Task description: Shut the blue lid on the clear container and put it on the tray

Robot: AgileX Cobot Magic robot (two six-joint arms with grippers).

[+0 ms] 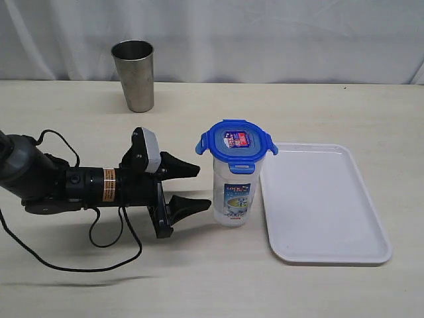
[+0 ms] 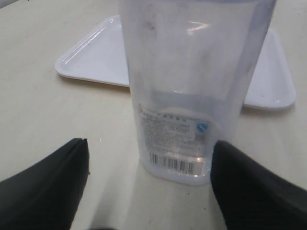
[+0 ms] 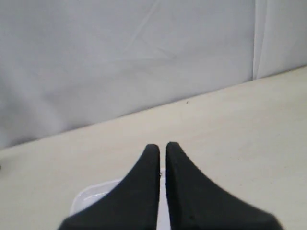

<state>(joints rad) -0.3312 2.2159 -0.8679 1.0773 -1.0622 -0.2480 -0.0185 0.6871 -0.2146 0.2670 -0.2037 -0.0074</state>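
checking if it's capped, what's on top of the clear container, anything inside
The blue lid sits on the clear container. Nothing shows inside through the wall, though its printed label hides part.

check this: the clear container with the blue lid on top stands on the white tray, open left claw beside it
The clear container, blue lid on top, stands on the table beside the white tray, not on it; the exterior view shows this. The open left claw is beside it.

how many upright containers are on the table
2. The grey steel cup stands at the back of the table, near the curtain. The clear container, blue lid on top, stands just left of the white tray in the exterior view. None seem hidden.
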